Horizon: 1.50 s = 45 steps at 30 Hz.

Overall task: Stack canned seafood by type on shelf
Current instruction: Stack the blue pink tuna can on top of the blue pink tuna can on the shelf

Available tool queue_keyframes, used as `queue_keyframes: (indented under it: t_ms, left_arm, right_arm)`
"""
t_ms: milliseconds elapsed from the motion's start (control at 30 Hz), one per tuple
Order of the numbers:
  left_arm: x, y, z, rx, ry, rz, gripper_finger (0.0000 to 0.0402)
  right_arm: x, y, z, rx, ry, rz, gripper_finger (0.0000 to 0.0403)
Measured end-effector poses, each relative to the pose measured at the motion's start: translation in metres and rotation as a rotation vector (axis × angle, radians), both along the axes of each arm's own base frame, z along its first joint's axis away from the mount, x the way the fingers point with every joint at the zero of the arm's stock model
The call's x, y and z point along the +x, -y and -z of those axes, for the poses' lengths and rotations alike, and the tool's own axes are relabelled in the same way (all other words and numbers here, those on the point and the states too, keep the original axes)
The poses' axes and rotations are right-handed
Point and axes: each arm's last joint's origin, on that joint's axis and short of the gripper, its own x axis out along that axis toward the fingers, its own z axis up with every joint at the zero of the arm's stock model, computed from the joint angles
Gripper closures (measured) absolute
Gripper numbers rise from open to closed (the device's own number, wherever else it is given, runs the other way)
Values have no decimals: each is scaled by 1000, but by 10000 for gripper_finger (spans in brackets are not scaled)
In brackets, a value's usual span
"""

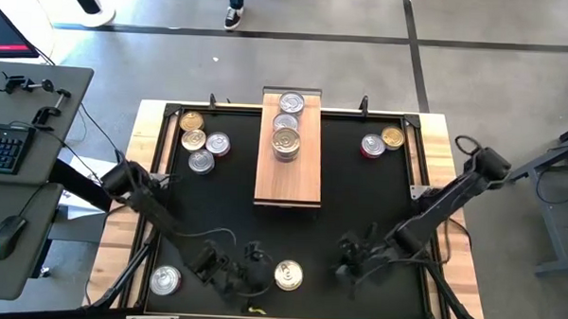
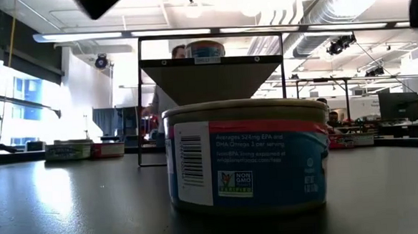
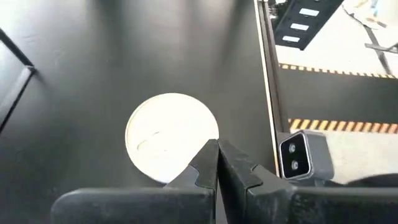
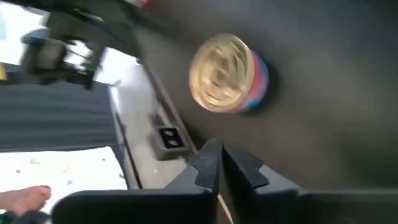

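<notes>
The shelf lies at the mat's twelve o'clock, carrying three tins in a row. Loose tins sit at ten, two and six o'clock. Left gripper and right gripper, both empty with fingers pressed together, flank the six-o'clock tin.

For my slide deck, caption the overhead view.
Three cans stacked along the shelf; both arms low at the mat's near edge.

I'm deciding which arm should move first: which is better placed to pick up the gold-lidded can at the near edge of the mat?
Probably left. Its end effector sits closer to the gold-lidded can than the right end effector; both are shut and empty.
</notes>
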Motion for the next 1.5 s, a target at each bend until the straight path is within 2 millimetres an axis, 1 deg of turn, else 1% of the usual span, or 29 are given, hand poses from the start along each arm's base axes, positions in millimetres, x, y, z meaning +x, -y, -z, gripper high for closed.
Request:
queue_keyframes:
  t_ms: [67,167,300,400,500,633,733,833,900,967,1000,1100,1133,1167,1267,1367,1500]
  left_arm:
    - [-4,2,3,16,11,-9,402]
    - [-6,1,6,40,-13,-11,401]
    - [-3,-5,7,49,-23,-27,402]
    - [0,-7,6,46,-20,-37,401]
    - [0,-8,6,44,-19,-40,401]
    - [0,-8,7,55,-20,-39,401]
    - [1,-6,10,47,-17,-49,402]
    - [6,-2,17,29,2,-48,401]
    - [9,3,22,-8,28,-55,401]
    - [12,7,29,-19,35,-42,401]
    - [12,8,33,-12,28,-40,401]
    - [13,9,37,-13,23,-53,401]
    - [13,9,38,-10,25,-52,402]
    - [13,8,38,-1,21,-50,401]
    - [14,4,44,33,-10,-54,402]
    - [16,2,51,53,-31,-63,401]
    - [20,1,58,20,-49,-57,401]
  right_arm:
    - [7,-2,15,21,-72,-8,371]
    - [16,-5,34,51,-143,-30,321]
    - [24,-5,47,57,-168,-28,245]
    - [27,-2,47,65,-170,-11,197]
    - [33,1,44,89,-131,-4,160]
    - [39,7,45,92,-125,20,128]
    - [42,12,45,66,-111,38,121]
    - [44,16,46,50,-109,48,134]
    - [45,18,48,32,-114,58,161]
    - [46,18,52,17,-122,66,206]
    - [46,17,55,13,-129,67,235]
    - [48,16,68,-1,-167,80,344]
    - [49,15,73,-8,-180,80,372]
    - [50,14,78,-9,-190,79,386]
    - [54,13,88,8,-192,106,384]
    - [60,12,93,29,-159,107,399]
    - [64,13,96,33,-155,113,400]
